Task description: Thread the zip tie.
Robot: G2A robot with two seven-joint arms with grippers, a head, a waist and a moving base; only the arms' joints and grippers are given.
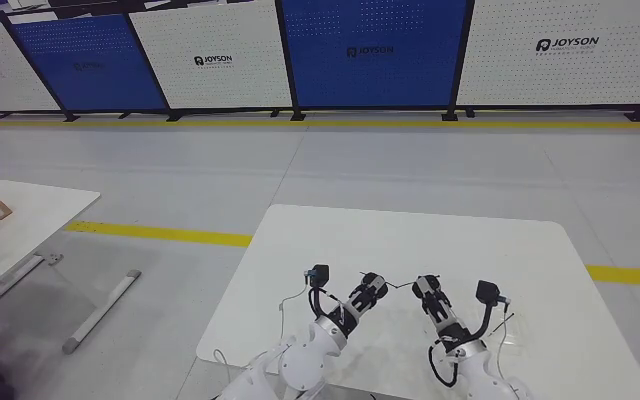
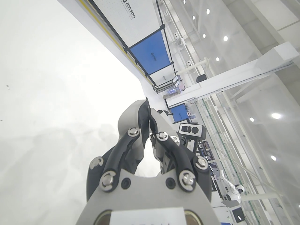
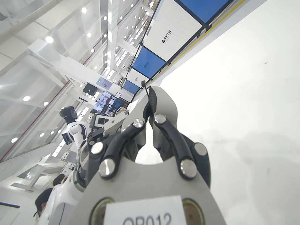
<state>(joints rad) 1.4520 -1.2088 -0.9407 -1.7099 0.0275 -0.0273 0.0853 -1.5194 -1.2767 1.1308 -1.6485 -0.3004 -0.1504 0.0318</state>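
**Zip tie held between both grippers over the near table**

The left gripper [image 1: 374,286] and the right gripper [image 1: 427,287] face each other close together above the near part of the white table [image 1: 420,240]. The black zip tie [image 1: 400,285] runs as a thin line between them. The right gripper's fingers [image 3: 164,104] are pressed together on the tie, and one end pokes out past the tips. The left gripper's fingers [image 2: 131,115] are likewise pinched together, with a dark sliver of the tie at their tips.
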